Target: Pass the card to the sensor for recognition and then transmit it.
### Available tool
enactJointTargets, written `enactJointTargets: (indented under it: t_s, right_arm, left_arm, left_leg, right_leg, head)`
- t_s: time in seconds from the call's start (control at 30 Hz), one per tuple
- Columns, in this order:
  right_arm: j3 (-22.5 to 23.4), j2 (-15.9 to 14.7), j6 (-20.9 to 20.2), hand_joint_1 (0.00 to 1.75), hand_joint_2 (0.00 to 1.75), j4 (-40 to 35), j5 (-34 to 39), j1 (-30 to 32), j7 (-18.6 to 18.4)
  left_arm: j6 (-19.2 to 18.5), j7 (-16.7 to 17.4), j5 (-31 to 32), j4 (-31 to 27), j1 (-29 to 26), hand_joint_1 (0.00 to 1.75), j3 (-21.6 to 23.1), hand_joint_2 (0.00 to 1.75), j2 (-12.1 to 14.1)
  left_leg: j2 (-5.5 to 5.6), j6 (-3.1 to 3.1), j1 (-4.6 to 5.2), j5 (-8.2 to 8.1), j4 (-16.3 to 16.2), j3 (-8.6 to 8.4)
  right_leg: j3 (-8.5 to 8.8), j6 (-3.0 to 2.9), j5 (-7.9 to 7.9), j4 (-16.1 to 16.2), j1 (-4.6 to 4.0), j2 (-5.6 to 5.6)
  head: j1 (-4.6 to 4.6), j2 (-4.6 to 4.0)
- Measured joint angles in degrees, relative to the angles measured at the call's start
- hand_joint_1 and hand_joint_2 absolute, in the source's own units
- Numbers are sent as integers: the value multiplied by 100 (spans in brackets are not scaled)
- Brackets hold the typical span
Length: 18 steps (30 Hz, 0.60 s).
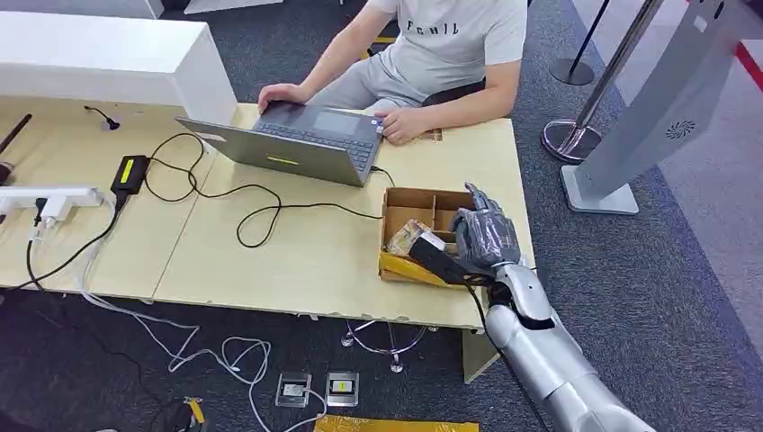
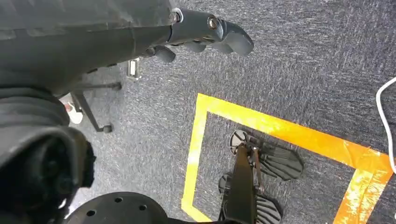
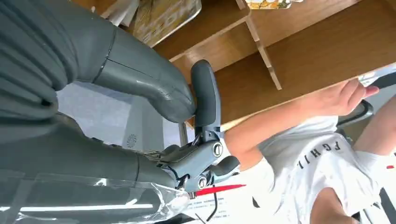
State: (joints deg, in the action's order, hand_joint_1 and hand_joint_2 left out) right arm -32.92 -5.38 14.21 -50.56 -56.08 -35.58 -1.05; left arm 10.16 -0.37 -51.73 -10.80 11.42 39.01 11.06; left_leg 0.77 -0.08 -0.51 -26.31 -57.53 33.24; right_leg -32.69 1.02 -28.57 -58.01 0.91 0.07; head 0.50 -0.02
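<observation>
**Desk:** Give me your count.

**Operator:** From the head view I count one laptop [image 1: 297, 144] with one person [image 1: 450, 54] sitting at it, both of their hands at the keyboard. There is one black power adapter [image 1: 130, 171] and one white power strip [image 1: 54, 198]. One cardboard box [image 1: 409, 200], split by dividers, sits at the right end of the table [image 1: 297, 261]. On the floor below lie two small flat devices [image 1: 293, 389] [image 1: 342, 387], side by side.

**Desk:** And the room?

**Operator:** The table is pale wood and the carpet [image 1: 684, 297] is dark grey. A grey kiosk stand [image 1: 666, 108] is off to the right, with two chrome posts near it. My left wrist view looks down on yellow floor tape [image 2: 280, 128].

**Desk:** And the hands?

**Operator:** My right hand [image 1: 486, 236] hovers over the box's right side, fingers closed and nothing in them. My left hand [image 2: 201, 28] hangs over the carpet, fingers loosely apart, with nothing in it.

**Desk:** Where's the card?

**Operator:** I can't pick it out. The box holds some yellow printed packets [image 1: 409, 236], and my hand and wrist cover part of it. I can't tell whether the card is among them. The cables trail off the table's left edge, and the person is cut off at the top of the head view.
</observation>
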Motion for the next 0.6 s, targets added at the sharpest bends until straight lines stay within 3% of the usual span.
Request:
enactJointTargets:
  t_s: [0.37,0.4,0.43,0.47,0.5,0.6]
  right_arm:
    - [39,50,157,175,175,26,11,-53,160]
    - [39,52,157,152,175,26,11,-55,160]
    - [42,55,157,93,175,35,11,-62,160]
    - [42,65,157,61,175,48,13,-71,160]
    - [44,68,168,7,175,57,18,-78,166]
    - [44,83,183,0,175,77,24,-82,175]
  left_arm:
    - [37,0,-53,0,-1,0,0,0,-17]
    - [37,0,-53,0,-1,0,0,0,-17]
    - [37,0,-53,0,-1,0,0,0,-20]
    - [37,0,-55,0,-1,0,0,0,-22]
    - [37,0,-55,0,-1,0,0,0,-22]
    - [39,0,-59,0,-4,0,0,0,-22]
  left_leg:
    - [1,0,0,0,0,7]
    - [1,0,0,0,0,8]
    - [2,0,0,0,0,9]
    - [2,0,0,0,0,9]
    - [2,0,0,0,0,9]
    - [2,0,0,0,0,10]
  right_leg:
    - [-5,0,0,0,0,-2]
    - [-6,0,0,0,0,-2]
    - [-6,0,0,0,0,-3]
    - [-7,0,0,0,0,-3]
    - [-7,0,0,0,0,-2]
    - [-8,0,0,0,0,-3]
  head:
    - [0,0]
    - [0,0]
    - [0,-2]
    - [0,-2]
    - [0,0]
    - [0,0]
